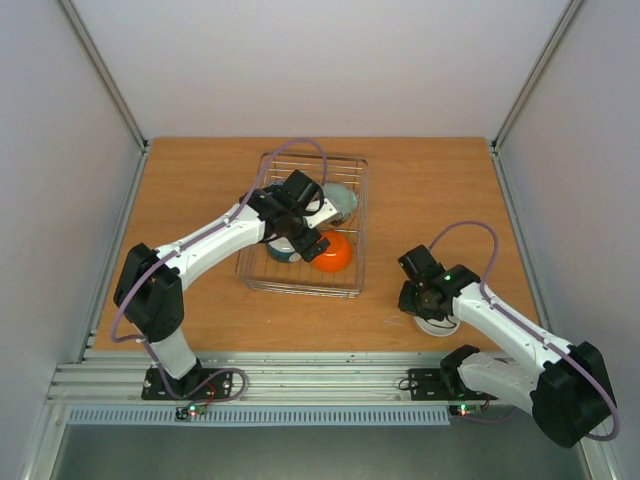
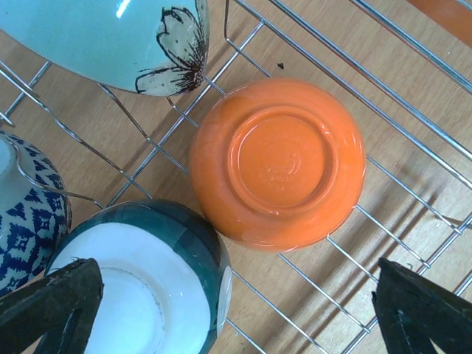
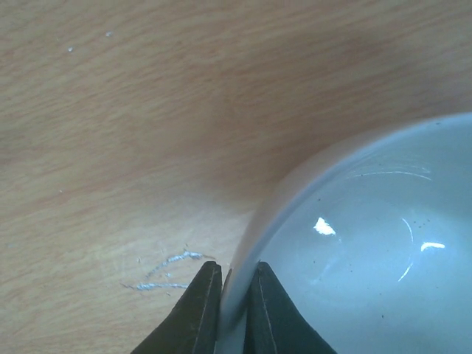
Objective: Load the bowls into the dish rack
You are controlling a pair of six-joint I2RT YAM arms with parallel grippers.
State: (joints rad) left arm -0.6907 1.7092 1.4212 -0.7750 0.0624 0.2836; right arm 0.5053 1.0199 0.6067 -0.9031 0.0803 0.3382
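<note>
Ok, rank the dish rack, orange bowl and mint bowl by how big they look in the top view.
1. dish rack, by far largest.
2-3. orange bowl and mint bowl: alike; the left arm hides part of the mint one, so unranked.

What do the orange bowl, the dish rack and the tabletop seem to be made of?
Orange bowl: likely glazed ceramic, glossy, with a moulded foot ring; possibly plastic.
Dish rack: shiny silver metal wire.
Tabletop: wood or laminate, matte, with visible grain.
</note>
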